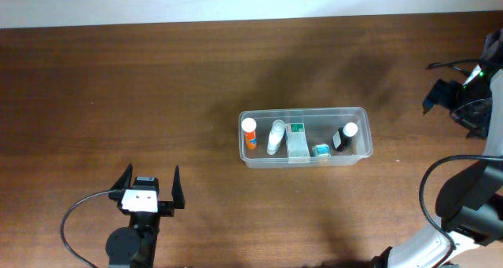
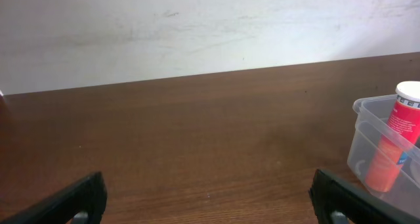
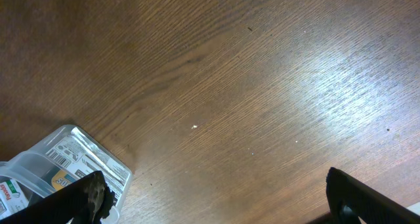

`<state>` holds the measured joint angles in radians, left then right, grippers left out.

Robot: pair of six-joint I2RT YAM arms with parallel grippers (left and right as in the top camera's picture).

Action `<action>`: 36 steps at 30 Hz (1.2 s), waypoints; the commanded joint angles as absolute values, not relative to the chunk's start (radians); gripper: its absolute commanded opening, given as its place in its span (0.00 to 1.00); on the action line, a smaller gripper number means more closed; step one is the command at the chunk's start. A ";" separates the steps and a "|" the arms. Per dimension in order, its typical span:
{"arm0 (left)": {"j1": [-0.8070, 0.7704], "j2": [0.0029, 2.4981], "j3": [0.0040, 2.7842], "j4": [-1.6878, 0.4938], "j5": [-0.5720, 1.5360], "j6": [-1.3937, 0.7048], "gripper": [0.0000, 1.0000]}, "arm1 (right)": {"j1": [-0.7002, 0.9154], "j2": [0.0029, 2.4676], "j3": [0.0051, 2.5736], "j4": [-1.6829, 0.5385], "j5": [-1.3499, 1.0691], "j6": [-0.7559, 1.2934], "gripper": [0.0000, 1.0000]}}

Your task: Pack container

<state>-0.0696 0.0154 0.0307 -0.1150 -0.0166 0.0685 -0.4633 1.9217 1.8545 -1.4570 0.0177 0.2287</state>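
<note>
The clear plastic container (image 1: pixel 305 159) sits mid-table, long side left to right. Inside lie an orange bottle with a white cap (image 1: pixel 249 134), a white bottle (image 1: pixel 276 137), a green-and-white box (image 1: pixel 296 140), a small teal item (image 1: pixel 321 150) and a black bottle with a white cap (image 1: pixel 344 136). My left gripper (image 1: pixel 149 181) is open and empty, front left of the container; its wrist view shows the container's corner (image 2: pixel 367 145) and the orange bottle (image 2: pixel 392 145). My right gripper (image 1: pixel 456 103) is open and empty, far right; its wrist view shows a container corner (image 3: pixel 65 159).
The brown wooden table (image 1: pixel 157 79) ends at a white wall along the far edge (image 1: pixel 236 1). Black cables loop near each arm base, at the front left (image 1: pixel 75 217) and the right (image 1: pixel 428 193).
</note>
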 commanded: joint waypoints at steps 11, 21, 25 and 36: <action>-0.062 0.005 0.025 -0.113 -0.020 0.084 0.99 | -0.465 1.920 1.855 -1.456 0.019 0.230 0.98; -0.062 0.005 0.025 -0.113 -0.020 0.084 0.99 | -0.465 1.849 1.855 -1.453 0.020 0.229 0.99; -0.062 0.005 0.025 -0.113 -0.020 0.084 0.99 | -0.458 1.685 1.855 -1.435 0.022 0.226 0.99; -0.062 0.005 0.025 -0.113 -0.020 0.084 0.99 | -0.208 1.184 1.573 -1.081 0.042 0.215 0.98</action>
